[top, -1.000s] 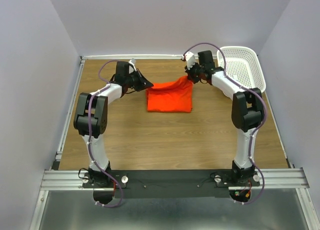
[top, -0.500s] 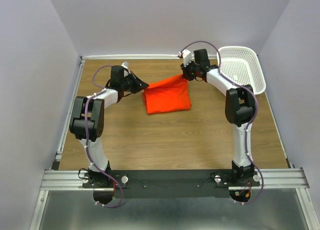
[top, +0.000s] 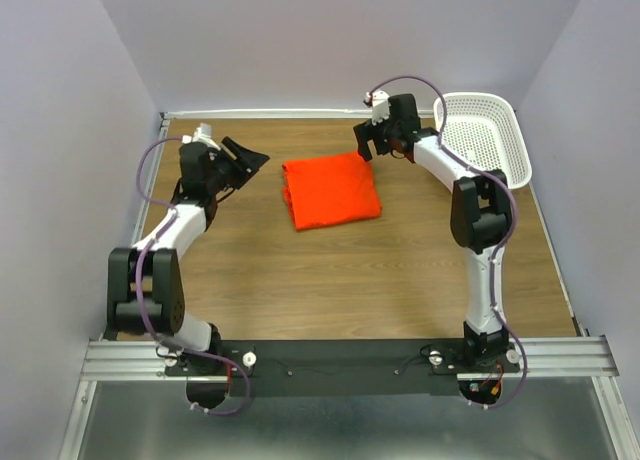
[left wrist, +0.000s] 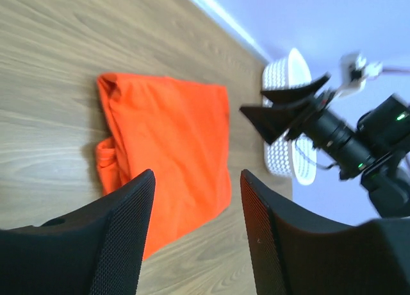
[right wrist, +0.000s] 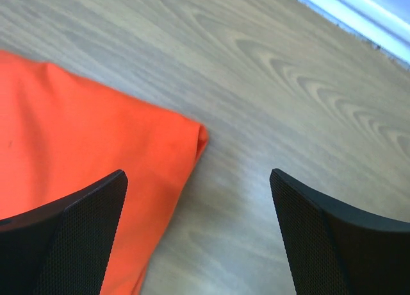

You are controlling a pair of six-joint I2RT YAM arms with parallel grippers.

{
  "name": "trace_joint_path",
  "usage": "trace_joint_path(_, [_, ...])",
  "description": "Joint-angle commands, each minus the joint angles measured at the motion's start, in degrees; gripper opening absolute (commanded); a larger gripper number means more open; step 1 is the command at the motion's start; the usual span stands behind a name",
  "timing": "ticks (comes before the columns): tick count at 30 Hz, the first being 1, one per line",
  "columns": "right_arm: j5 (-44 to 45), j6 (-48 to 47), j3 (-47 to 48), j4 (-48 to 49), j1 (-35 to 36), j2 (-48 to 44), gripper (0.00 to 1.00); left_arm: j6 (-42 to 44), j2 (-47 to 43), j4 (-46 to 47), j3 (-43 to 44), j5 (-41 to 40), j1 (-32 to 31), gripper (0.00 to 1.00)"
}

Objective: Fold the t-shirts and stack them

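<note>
- t-shirt [top: 330, 190]: orange, folded to a rough rectangle, lying flat on the surface [top: 350, 280] at far centre, between the two claws and left of the basket [top: 522, 152].
- left claw [left wrist: 197, 176]: fingers spread, nothing between them; raised to the left of the shirt, apart from it.
- right claw [right wrist: 197, 176]: fingers wide apart and empty; just beyond the shirt's far right corner, not touching the cloth.
- fold: top face smooth; the wrist view shows the left edge bunched in thick, uneven layers.
- handling (judged): light, soft, limp cotton; not fragile, unlikely to slip. it should sag and fall open if only the top layer is lifted.
- hold (judged): pinch through all layers at an edge or corner, best one claw on each side, keeping the bundle level.
</note>
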Motion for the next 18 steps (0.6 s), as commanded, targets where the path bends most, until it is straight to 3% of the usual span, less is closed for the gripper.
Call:
trace_joint_path(1, [-0.25,2.45,-5.12,1.39,-0.22,-7.03,0.99,0.75,-6.04,3.98,-6.21,-2.87,2.04,0.64])
trace_joint_path(5, [-8.33,2.45,-10.40,1.21,-0.57,-11.25,0.98,4.96,-0.27,0.92,-3.67,5.90,1.51,0.62])
trace_joint_path(8, [-20.09,3.59,-19.16,1.21,-0.92,-16.17,0.98,11.98,4.31,-5.22,0.98,5.31,0.46,0.59])
trace_joint_path(12, [-23.64,7.37,-25.42,1.21,-0.92,-19.78,0.97,13.32,7.40,-7.44,1.43,3.82,0.37,0.54])
trace_joint_path(18, [-24.43,8.52,-27.63,1.21,-1.10,-19.35,0.96,15.08,14.51,-9.11,5.90,4.52,-1.56,0.53])
